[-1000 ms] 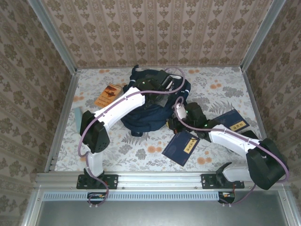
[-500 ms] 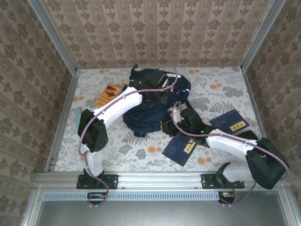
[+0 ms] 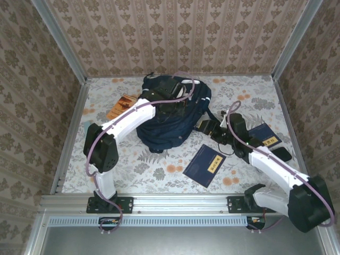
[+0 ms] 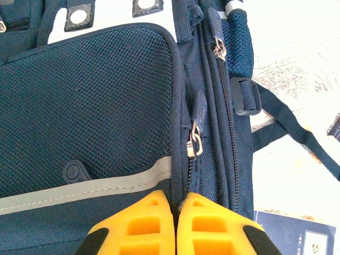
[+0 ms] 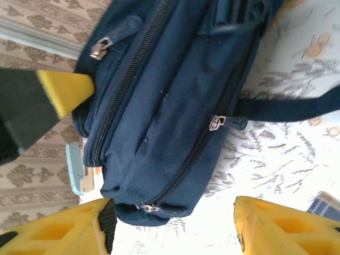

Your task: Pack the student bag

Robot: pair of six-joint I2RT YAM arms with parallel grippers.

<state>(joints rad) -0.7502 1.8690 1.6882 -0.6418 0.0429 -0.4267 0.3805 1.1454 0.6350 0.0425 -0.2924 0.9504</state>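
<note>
1. As the right arm (image 3: 271, 164) has swung off the navy book (image 3: 205, 165), the right gripper (image 3: 208, 126), jaws wide apart and empty, now faces the student bag (image 3: 159, 133) on the table (image 3: 249, 95).
2. The left gripper (image 4: 175, 201) sits jaws together at the bag's zip seam (image 4: 192, 159), perhaps pinching it.
3. The book lies unpacked — opening the bag seems next.

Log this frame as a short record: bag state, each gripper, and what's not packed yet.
bag: student bag, zippers in view look closed
left gripper: shut, tips just below a zipper pull
right gripper: open, empty, facing the bag's side
unpacked: near navy book, right navy book, orange booklet
</note>
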